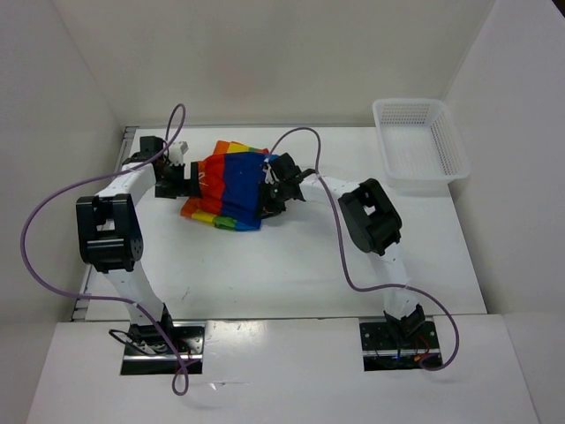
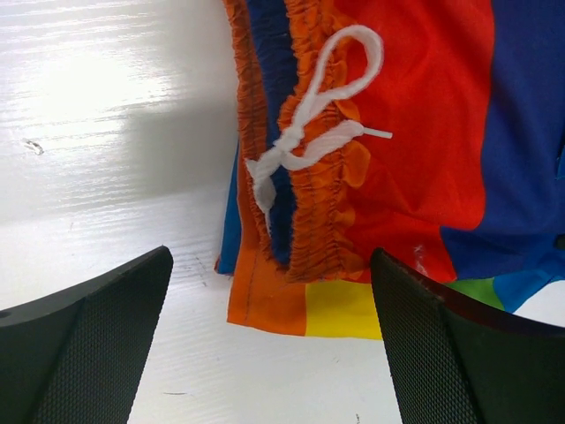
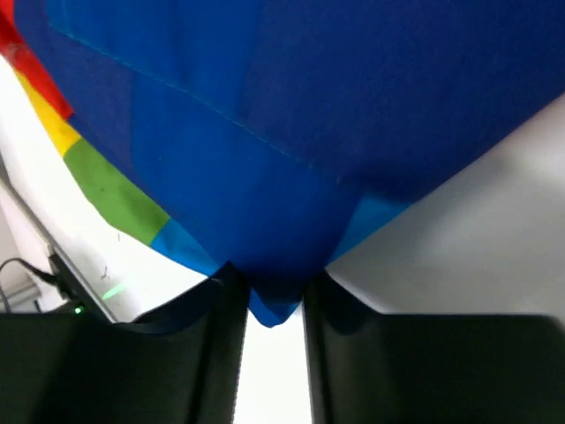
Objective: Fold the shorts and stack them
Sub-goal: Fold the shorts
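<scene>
The rainbow-striped shorts lie bunched on the white table between my two grippers. In the left wrist view the gathered orange waistband and the white drawstring hang just ahead of my left gripper, which is open and empty at the shorts' left edge. My right gripper is shut on a blue corner of the shorts at their right side. The cloth spreads out above the fingers and fills the right wrist view.
A white plastic mesh basket stands at the back right of the table. White walls close in the table on the left, back and right. Purple cables loop from both arms.
</scene>
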Tool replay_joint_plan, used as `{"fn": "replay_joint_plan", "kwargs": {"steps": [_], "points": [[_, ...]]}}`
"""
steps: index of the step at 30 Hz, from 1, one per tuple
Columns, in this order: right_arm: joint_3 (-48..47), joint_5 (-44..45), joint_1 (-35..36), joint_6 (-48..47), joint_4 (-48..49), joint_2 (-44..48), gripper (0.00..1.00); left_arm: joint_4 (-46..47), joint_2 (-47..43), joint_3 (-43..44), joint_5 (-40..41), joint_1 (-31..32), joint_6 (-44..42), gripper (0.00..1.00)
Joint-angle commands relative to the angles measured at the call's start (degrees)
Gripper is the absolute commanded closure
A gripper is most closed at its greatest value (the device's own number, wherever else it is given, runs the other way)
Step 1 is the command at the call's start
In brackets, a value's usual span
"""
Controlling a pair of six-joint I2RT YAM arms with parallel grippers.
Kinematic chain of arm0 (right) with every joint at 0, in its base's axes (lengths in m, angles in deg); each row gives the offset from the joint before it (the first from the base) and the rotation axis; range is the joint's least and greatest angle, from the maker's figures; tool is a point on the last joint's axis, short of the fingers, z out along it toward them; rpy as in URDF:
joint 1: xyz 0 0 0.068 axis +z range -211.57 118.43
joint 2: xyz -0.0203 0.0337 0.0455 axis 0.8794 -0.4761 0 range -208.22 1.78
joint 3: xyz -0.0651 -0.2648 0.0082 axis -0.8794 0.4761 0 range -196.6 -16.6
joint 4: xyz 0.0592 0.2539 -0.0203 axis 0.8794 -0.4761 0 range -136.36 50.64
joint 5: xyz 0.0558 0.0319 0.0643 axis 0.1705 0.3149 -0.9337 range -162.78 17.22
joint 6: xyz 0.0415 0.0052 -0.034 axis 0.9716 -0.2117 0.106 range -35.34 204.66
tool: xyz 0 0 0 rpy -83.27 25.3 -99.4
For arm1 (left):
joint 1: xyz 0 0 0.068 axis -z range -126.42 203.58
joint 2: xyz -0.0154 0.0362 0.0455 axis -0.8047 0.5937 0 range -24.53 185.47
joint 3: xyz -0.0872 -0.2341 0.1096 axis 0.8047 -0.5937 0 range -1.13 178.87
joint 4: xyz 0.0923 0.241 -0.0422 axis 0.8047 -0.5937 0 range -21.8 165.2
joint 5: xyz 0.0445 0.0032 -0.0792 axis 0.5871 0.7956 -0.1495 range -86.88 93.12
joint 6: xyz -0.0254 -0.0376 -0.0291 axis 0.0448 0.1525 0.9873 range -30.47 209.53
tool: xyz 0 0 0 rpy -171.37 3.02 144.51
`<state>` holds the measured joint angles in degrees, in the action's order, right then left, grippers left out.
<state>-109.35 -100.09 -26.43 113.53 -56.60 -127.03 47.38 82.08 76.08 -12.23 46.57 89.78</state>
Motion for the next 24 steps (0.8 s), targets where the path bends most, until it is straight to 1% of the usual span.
{"fn": "replay_joint_plan", "kwargs": {"steps": [1, 3, 7, 9, 13, 15, 16, 19, 21, 22, 24], "points": [[-1.64, 2.25, 1.34, -0.91, 1.24, -1.26, 0.79, 1.36, -2.28, 0.84, 0.41, -0.29, -0.25, 0.01], [-0.25, 3.04, 1.34, -3.01, 0.71, -0.05, 0.90, 1.36, -2.28, 0.84, 0.41, -0.82, -0.25, 0.01], [3.79, 3.05, 0.64, -8.29, -0.87, 4.00, 1.00, 0.65, -2.81, 1.45, 1.03, -1.43, -0.25, 0.01], [7.40, 2.53, -0.67, -10.91, -1.39, 6.28, 1.00, 0.13, -3.86, 1.98, 1.03, -2.04, -0.25, 0.01], [13.55, 2.53, -5.41, -17.25, -4.11, 14.53, 1.00, 0.13, -4.39, 1.98, 0.50, -2.05, -0.25, 0.01], [17.50, 2.53, -6.57, -19.36, -4.91, 17.53, 1.00, 0.13, -4.39, 1.98, -0.02, -2.05, -0.25, 0.01], [18.73, 1.65, -6.57, -21.72, -6.05, 20.33, 1.00, 0.13, -4.39, 1.98, -0.55, -2.05, -0.25, 0.01], [24.26, -2.04, -8.58, -26.38, -8.50, 24.73, 1.00, -0.92, -4.39, 1.98, -1.95, -2.05, -0.25, 0.01], [26.82, -2.57, -9.65, -27.19, -9.04, 26.15, 1.00, -0.93, -4.91, 1.98, -1.96, -2.05, -0.25, 0.01], [27.70, -2.57, -10.17, -27.19, -9.05, 27.29, 0.98, -0.93, -4.92, 1.98, -1.96, -2.05, -0.25, 0.01], [29.11, -5.72, -10.17, -27.19, -8.44, 27.92, 0.93, -0.93, -5.44, 1.98, -1.96, -2.05, -0.25, 0.01]]}}
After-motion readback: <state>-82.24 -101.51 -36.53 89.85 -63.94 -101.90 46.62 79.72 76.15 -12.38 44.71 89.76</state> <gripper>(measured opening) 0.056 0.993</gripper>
